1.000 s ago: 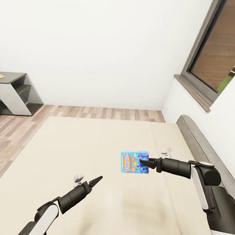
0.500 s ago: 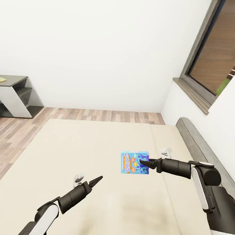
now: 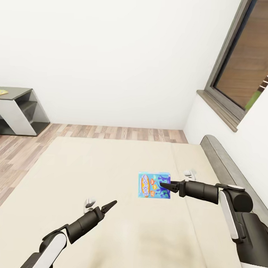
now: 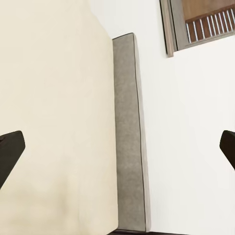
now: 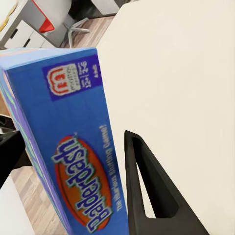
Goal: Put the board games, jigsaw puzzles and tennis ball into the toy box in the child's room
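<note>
My right gripper [image 3: 165, 186] is shut on a mostly blue board game [image 3: 154, 185] and holds it upright, off the beige mattress of the bed [image 3: 89, 167]. In the right wrist view the blue box [image 5: 63, 122] reads "Balderdash", with one dark finger [image 5: 147, 191] against its face. My left gripper [image 3: 110, 205] hovers low over the mattress, to the left of the box. Its fingertips [image 4: 10, 152] stand wide apart in the left wrist view, open and empty. An end of the table [image 3: 14, 105] shows far left with a small yellow-green flat thing [image 3: 0, 92] on it.
The grey headboard [image 3: 226, 161] runs along the right wall under a dark-framed window [image 3: 246, 61]. Wood-plank floor [image 3: 110, 130] lies between the bed and the white far wall. A chair base [image 5: 81, 29] and white drawer fronts [image 5: 19, 29] show beyond the mattress.
The whole picture has drifted slightly, so the camera moved. Both arms keep their pose and the blue box stays in my right gripper.
</note>
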{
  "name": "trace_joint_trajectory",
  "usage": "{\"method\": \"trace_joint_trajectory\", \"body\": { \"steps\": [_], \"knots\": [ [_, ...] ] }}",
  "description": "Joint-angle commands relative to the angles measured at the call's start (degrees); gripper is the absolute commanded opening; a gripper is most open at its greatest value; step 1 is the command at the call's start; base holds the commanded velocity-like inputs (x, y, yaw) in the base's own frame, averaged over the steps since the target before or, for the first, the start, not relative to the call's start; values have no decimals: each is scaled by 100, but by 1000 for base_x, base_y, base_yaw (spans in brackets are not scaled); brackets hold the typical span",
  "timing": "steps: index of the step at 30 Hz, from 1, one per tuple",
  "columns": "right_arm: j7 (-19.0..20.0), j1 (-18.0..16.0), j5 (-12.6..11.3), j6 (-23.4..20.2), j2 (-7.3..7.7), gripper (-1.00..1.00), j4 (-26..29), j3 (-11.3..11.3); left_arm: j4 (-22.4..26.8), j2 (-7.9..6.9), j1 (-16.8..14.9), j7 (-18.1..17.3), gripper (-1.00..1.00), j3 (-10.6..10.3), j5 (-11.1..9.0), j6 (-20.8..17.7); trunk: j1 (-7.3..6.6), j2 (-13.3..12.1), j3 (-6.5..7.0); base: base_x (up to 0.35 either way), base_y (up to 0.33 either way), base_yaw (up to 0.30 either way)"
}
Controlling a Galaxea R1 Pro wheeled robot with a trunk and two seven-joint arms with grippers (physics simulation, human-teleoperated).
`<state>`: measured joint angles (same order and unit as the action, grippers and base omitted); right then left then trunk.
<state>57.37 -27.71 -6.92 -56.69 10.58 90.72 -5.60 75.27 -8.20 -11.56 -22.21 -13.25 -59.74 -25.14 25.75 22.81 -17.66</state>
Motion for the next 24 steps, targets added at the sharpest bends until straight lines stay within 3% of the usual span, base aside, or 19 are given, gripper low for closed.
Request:
{"method": "trace_joint_trajectory", "body": {
  "steps": [1,24],
  "knots": [
    [13,0,-41,-44,3,-100,-1,-9,3,-4,-4,6,100,-4,-55,-35,3,10,-9,0,0,0],
    [15,20,-27,-8,14,-100,-10,-29,11,-6,-1,0,100,-1,-63,-28,3,10,-6,0,0,0]
  ]
}}
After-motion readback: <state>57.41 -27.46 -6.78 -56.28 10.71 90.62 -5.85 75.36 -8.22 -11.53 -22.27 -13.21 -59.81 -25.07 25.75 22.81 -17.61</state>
